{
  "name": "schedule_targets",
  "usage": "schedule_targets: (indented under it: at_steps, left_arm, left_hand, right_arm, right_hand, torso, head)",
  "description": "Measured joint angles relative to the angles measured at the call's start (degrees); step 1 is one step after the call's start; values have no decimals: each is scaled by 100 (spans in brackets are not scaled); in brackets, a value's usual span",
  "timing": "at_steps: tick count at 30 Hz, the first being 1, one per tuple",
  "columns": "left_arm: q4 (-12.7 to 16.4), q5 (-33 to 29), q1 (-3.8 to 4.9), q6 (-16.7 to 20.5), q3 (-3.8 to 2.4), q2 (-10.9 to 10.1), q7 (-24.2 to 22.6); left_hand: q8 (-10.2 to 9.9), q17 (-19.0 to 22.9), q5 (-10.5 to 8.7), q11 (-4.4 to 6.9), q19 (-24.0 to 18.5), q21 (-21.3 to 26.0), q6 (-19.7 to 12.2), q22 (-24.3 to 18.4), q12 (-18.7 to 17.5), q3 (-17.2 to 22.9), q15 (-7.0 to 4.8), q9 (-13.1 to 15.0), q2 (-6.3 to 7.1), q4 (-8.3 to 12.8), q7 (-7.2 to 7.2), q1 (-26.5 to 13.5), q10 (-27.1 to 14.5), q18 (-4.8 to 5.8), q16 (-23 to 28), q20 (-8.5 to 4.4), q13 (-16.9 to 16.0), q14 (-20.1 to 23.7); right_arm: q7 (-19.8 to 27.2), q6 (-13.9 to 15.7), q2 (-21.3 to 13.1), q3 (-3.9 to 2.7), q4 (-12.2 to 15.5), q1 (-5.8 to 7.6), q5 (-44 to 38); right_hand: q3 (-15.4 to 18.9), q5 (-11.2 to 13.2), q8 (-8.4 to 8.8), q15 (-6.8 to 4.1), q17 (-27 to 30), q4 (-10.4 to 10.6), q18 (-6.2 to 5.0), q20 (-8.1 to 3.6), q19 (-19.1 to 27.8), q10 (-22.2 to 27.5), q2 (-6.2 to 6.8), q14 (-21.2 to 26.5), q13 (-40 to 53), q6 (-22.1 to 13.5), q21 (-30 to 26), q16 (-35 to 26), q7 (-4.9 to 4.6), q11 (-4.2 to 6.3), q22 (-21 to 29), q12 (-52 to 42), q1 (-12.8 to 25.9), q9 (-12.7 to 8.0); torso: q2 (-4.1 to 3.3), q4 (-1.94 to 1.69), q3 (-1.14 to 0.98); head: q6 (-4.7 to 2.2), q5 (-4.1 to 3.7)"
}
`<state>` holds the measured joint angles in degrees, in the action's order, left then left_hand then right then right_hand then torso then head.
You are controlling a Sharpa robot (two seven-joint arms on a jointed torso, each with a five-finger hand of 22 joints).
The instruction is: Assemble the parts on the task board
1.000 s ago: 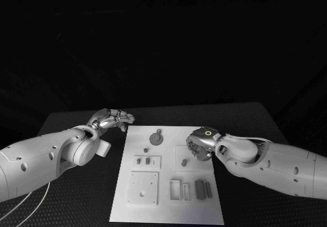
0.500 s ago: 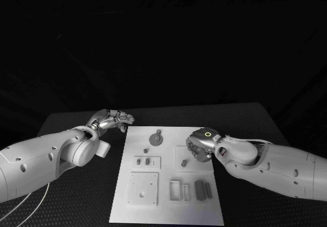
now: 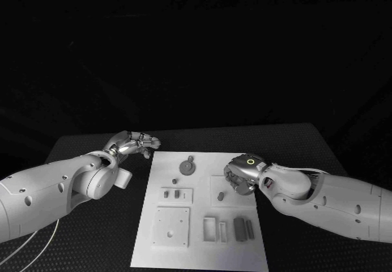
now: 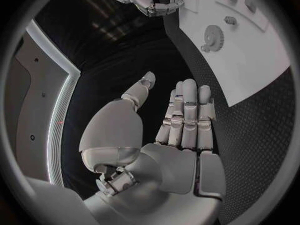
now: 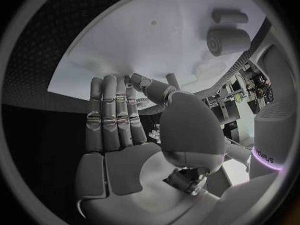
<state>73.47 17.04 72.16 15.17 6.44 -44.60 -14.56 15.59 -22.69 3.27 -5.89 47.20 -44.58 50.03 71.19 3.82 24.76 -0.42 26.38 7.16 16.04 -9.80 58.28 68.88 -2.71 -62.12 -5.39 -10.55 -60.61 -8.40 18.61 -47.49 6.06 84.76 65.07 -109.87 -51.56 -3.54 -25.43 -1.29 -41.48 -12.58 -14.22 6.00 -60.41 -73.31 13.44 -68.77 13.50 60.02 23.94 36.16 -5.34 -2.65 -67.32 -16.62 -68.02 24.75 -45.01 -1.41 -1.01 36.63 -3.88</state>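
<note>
The white task board (image 3: 200, 249) lies in the middle of the black table. A grey gear (image 3: 187, 166) sits near its far edge, and a small grey peg (image 3: 220, 195) stands in a square recess on its right side. My right hand (image 3: 242, 175) hovers over the board's right edge just beyond that peg. In the right wrist view the right hand (image 5: 119, 120) has curled fingers and holds nothing, with the board (image 5: 144, 40) and a grey cylinder (image 5: 224, 41) beyond it. My left hand (image 3: 135, 141) is off the board's far left corner. The left hand (image 4: 181, 125) is partly curled and empty, with the gear (image 4: 213, 35) ahead of it.
On the board's near half lie a square plate (image 3: 172, 225), a small block with two pegs (image 3: 175, 194), two pale frames (image 3: 216, 228) and dark bars (image 3: 242, 226). Black table mat (image 3: 90, 243) surrounds the board on both sides.
My right hand has stayed in place over the board's right edge. The left hand has barely moved.
</note>
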Motion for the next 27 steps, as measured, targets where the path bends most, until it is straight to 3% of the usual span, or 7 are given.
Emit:
schedule_targets:
  at_steps: [17,27]
  left_arm:
    - [-35,-10,0,-5,0,5,2]
    - [-65,-15,0,-11,0,2,5]
  left_hand:
    - [0,-11,0,-6,13,0,-7,0,0,0,0,-5,0,0,7,0,-21,0,0,-11,5,1]
    - [0,-10,0,-6,33,0,-29,0,0,0,0,-10,0,0,-12,0,-22,0,0,-13,4,1]
  right_arm:
    - [136,-128,-97,-104,134,76,270]
    - [280,-248,-267,-288,388,166,776]
  right_hand:
    - [-15,1,3,9,-26,16,5,1,1,1,15,-11,15,18,1,-25,18,0,0,22,15,14]
    - [-15,-68,4,11,-66,17,8,2,2,-40,-2,-12,68,18,23,-56,18,-1,3,51,77,20]
  torso:
    - [0,4,0]
    - [-1,3,4]
  head:
    - [-3,4]
    - [8,24]
